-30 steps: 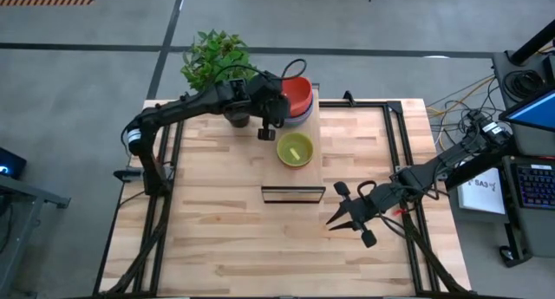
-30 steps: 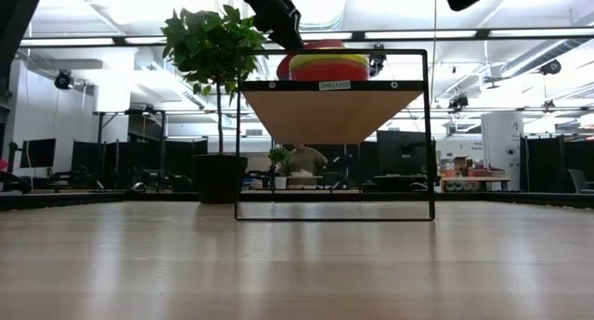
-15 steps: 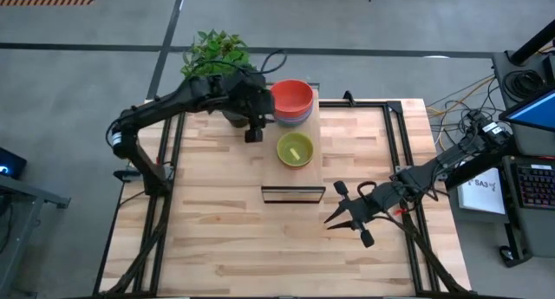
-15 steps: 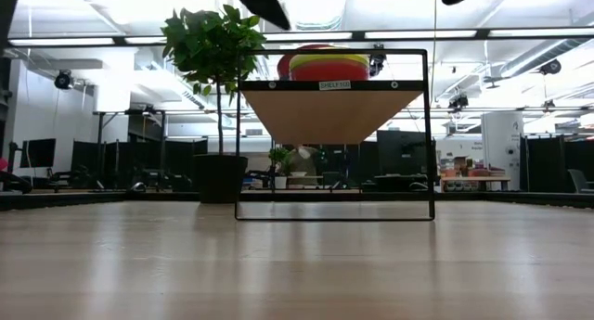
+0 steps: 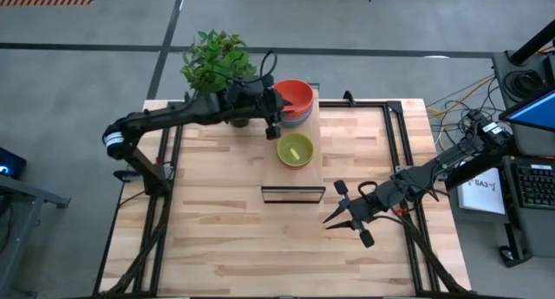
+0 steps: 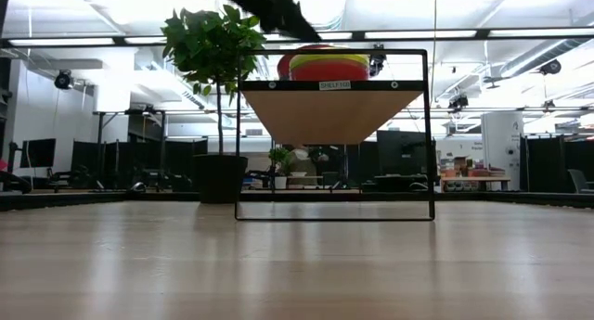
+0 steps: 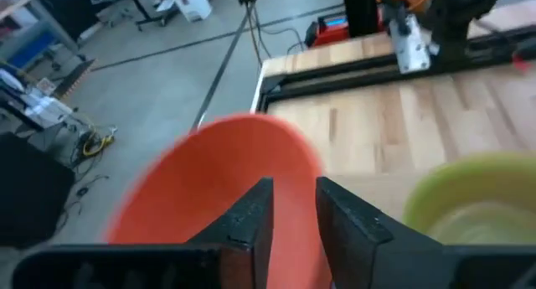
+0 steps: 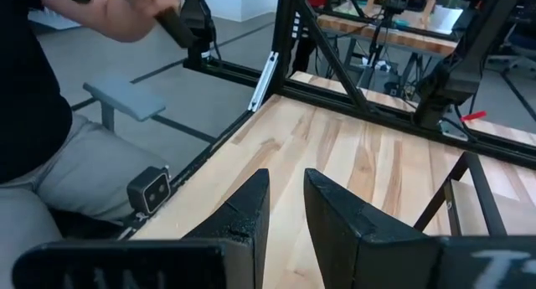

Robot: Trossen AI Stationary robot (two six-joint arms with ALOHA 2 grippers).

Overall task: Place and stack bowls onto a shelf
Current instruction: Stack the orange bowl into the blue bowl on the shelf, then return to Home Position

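A red bowl (image 5: pixel 295 95) lies level on top of a stack of bowls, with a purple one (image 5: pixel 301 117) showing below it, at the far end of the light-wood shelf (image 5: pixel 295 176). A yellow-green bowl (image 5: pixel 295 149) sits in a reddish one on the shelf, nearer. My left gripper (image 5: pixel 275 126) is part open at the stack's left near rim. In the left wrist view its fingers (image 7: pixel 294 193) stand over the red bowl (image 7: pixel 209 172). My right gripper (image 5: pixel 331 219) is part open and empty above the table, right of the shelf. My left gripper comes slanting from the table's left at the red bowl's near left rim (image 7: pixel 251 130). I cannot tell whether its fingers touch the bowl. The bowl rests on the stack, not lifted.
A potted plant (image 5: pixel 217 61) stands at the table's far edge, left of the stack and under my left arm. In the low view the shelf (image 6: pixel 334 116) stands on a dark frame with open room under it. A person (image 8: pixel 50 113) sits beyond the table edge.
The red bowl, tilted at my left gripper a second ago, now lies level on the stack. My left gripper drew away toward the table's left edge, then came back toward the stack.
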